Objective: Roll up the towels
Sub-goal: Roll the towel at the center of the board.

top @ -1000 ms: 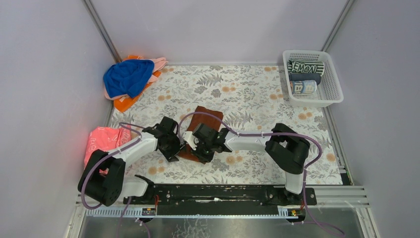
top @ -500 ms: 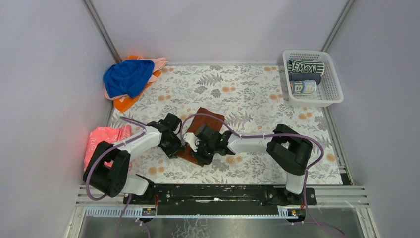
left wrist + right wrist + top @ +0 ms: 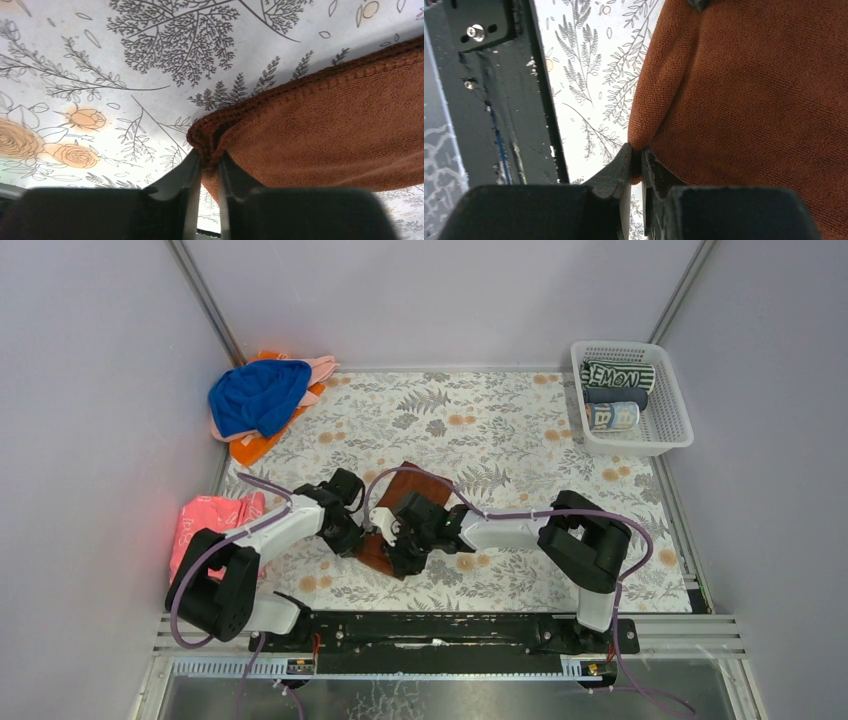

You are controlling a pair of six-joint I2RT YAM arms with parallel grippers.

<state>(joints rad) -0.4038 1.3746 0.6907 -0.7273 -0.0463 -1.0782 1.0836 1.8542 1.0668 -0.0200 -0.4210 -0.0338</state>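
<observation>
Floral table (image 3: 520, 430) carries basket (image 3: 676, 412) holding three rolled towels (image 3: 615, 396)

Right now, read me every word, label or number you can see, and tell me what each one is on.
"EMON": white letters on the dark striped rolled towel at the back of the basket; its start is hidden.
Letters on the blue-and-white rolled towel, also in the basket: too blurred to read.
White print on the pink item far left: too small to read.

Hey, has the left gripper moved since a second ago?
Yes. In the top view the left gripper has edged away from the black base rail and rightward, its jaws at a corner of the brown towel.
</observation>
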